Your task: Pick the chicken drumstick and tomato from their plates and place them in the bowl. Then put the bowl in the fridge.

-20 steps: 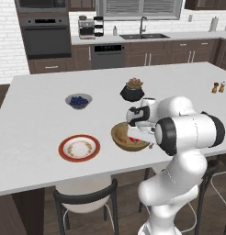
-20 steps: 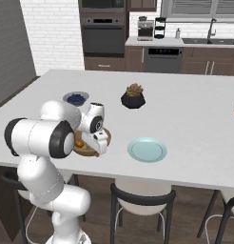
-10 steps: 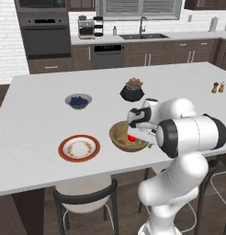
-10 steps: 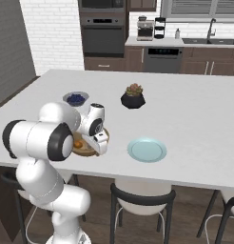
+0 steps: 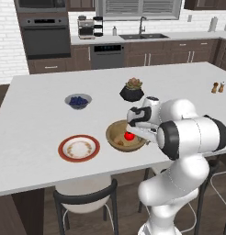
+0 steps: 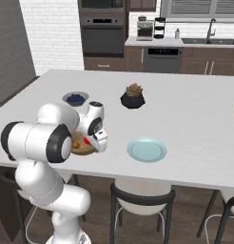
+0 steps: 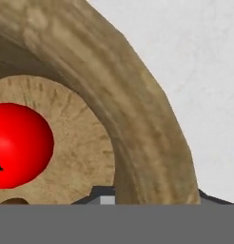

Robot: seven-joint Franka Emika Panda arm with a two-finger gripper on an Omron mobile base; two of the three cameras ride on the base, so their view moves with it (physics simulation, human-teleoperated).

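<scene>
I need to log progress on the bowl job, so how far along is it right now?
Done: the tomato lies in the bowl, with a brown piece, likely the chicken drumstick, beside it; both plates look bare. In hand: the gripper sits low at the bowl's rim, apparently to grasp it; whether it has closed is unclear. Left: carrying the bowl to the fridge.

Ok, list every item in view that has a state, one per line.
bowl: on the counter, holding food
tomato: inside the bowl
chicken drumstick: inside the bowl
red-rimmed plate: emptied
teal plate: emptied
end effector: at the bowl's rim, grip unclear
blueberry bowl: full, untouched
</scene>
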